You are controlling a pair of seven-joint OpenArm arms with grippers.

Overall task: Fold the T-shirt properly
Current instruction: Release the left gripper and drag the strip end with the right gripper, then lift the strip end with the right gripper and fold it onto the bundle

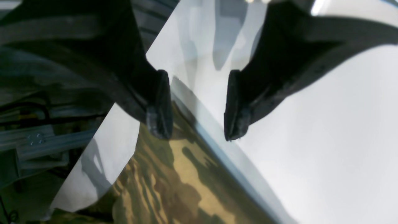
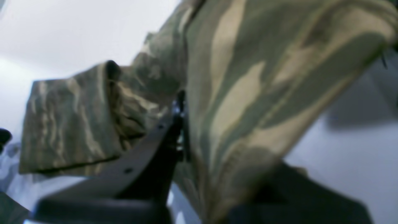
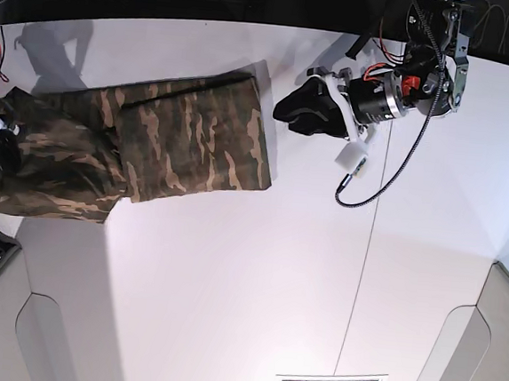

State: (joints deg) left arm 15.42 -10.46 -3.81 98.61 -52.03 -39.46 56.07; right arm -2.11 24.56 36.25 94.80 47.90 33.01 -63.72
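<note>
The T-shirt (image 3: 151, 150) lies partly folded on the white tabletop (image 3: 256, 271), its far end lifted at the edge. The right gripper (image 2: 183, 124) has its jaws closed on a fold of that cloth. The left gripper (image 1: 197, 105) hangs beside the shirt, jaws open, holding nothing

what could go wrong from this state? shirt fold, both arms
1. The right claw is shut on the T-shirt near the table's left edge, where cloth already hangs over; a further pull might drag more off.
2. The left claw is open and holds nothing, beside the shirt's right edge, so that side is unpinned and could slide.
3. The left part looks bunched and wrinkled; folding over it would likely give an uneven result.
</note>
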